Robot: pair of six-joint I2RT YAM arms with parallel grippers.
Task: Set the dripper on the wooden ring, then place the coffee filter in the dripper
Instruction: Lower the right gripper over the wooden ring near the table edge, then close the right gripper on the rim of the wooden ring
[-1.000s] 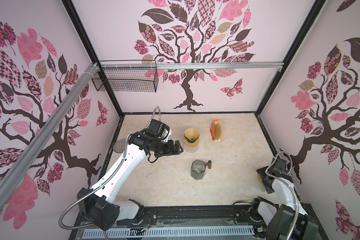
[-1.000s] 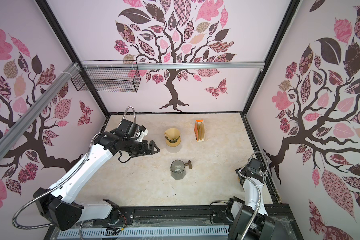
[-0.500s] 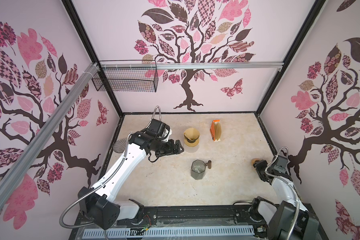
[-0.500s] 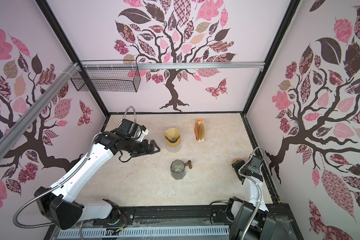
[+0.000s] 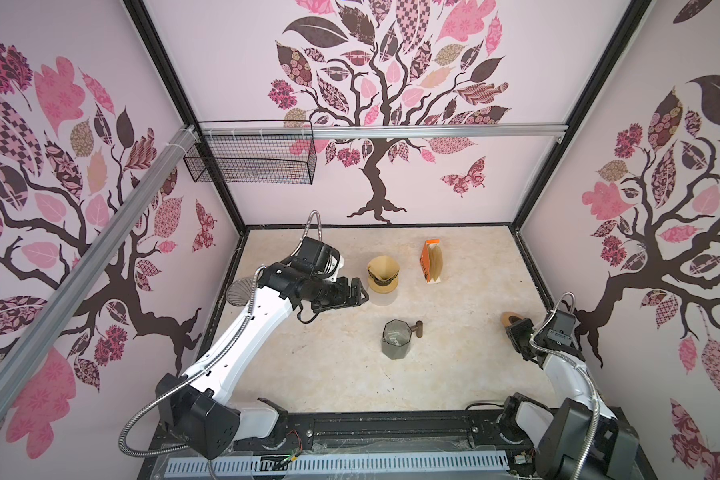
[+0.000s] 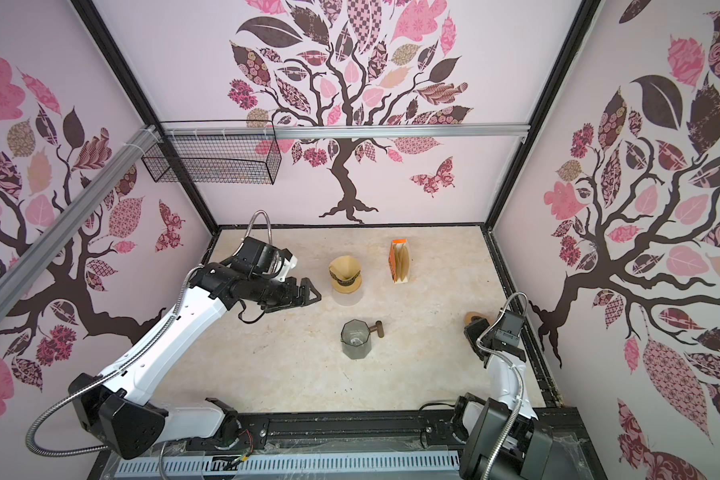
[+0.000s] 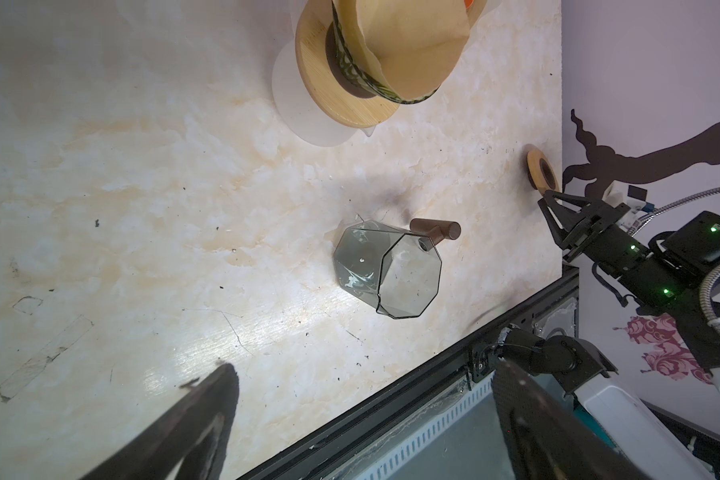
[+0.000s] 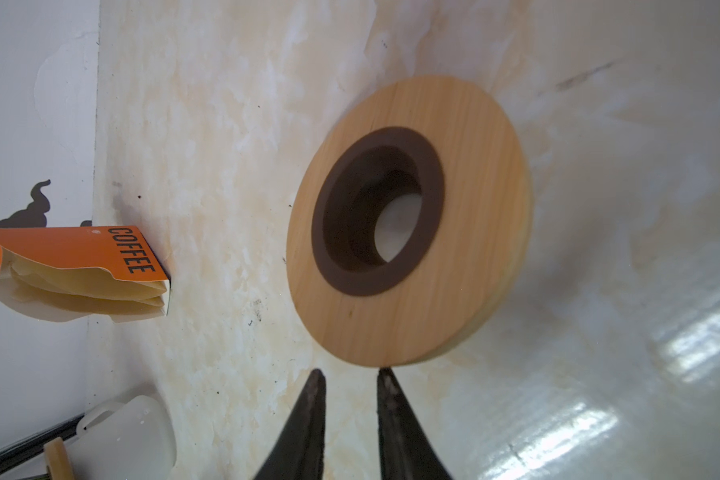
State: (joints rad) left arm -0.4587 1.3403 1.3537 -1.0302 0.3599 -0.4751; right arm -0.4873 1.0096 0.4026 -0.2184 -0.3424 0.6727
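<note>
Filter in dripper mid-frame, your left gripper splayed wide beside it, your right gripper nearly pinched, empty, wooden ring just past its tips.

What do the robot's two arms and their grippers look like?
The left arm and right arm each have white shell links and black joints. A ribbed silver hose loops along each. The left gripper and right gripper are black, with fingers tapering to points. Small green lights glow near the right wrist.
</note>
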